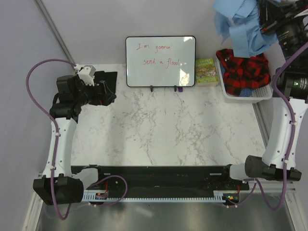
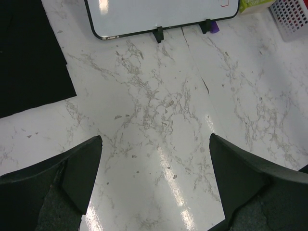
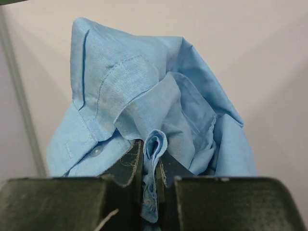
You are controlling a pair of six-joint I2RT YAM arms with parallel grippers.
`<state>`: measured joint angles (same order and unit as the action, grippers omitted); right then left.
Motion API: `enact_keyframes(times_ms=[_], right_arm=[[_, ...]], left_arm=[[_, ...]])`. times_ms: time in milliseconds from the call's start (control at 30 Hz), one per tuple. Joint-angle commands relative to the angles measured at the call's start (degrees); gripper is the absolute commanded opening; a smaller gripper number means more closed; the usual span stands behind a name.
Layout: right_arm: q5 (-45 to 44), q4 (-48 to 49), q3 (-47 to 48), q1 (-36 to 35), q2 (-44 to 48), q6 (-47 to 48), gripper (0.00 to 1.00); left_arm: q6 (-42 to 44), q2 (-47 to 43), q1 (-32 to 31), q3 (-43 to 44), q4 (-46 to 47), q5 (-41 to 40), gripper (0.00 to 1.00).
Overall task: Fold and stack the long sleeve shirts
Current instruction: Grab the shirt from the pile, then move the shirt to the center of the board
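The right gripper (image 3: 150,166) pinches a fold of the light blue shirt (image 3: 159,96) tight and holds it high over the basket (image 1: 240,99), likely to carry it to the table (image 1: 168,125), while the left gripper (image 2: 154,178) hangs wide open above the table.

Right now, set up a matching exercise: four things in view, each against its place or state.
Things:
1. blue shirt
2. whiteboard
3. plaid cloth
4. left gripper

Places or states:
A. in the basket
B. open over the table
C. standing at the table's back edge
D. pinched in the right gripper, off the table

Pairs: 1-D, 2-C, 3-A, 4-B
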<state>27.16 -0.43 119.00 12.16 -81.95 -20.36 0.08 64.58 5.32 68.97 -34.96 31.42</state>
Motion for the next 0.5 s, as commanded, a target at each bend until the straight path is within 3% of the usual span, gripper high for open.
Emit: enact_keyframes(times_ms=[0, 200, 333, 433, 467], right_arm=[[8.2, -3.4, -10.5, -5.3, 5.4, -0.5, 0.0], [11.3, -6.9, -31.8, -17.8, 13.9, 3.0, 0.0], [8.4, -9.4, -46.5, -31.0, 17.3, 7.2, 0.0], [4.5, -16.2, -54.6, -36.9, 16.0, 13.8, 0.59], [4.3, -20.6, -55.4, -36.9, 14.3, 15.9, 0.98]], left_arm=[[-2.0, -2.7, 0.0, 1.3, 0.4, -1.4, 1.0], [-0.5, -2.0, 0.0, 0.6, -2.0, 0.0, 0.99], [-0.2, -1.4, 0.0, 0.0, -2.2, 0.8, 1.0], [3.4, -1.6, 0.0, -1.3, -2.3, 3.6, 0.99], [4.5, -1.6, 0.0, -2.4, -2.3, 4.3, 0.99]])
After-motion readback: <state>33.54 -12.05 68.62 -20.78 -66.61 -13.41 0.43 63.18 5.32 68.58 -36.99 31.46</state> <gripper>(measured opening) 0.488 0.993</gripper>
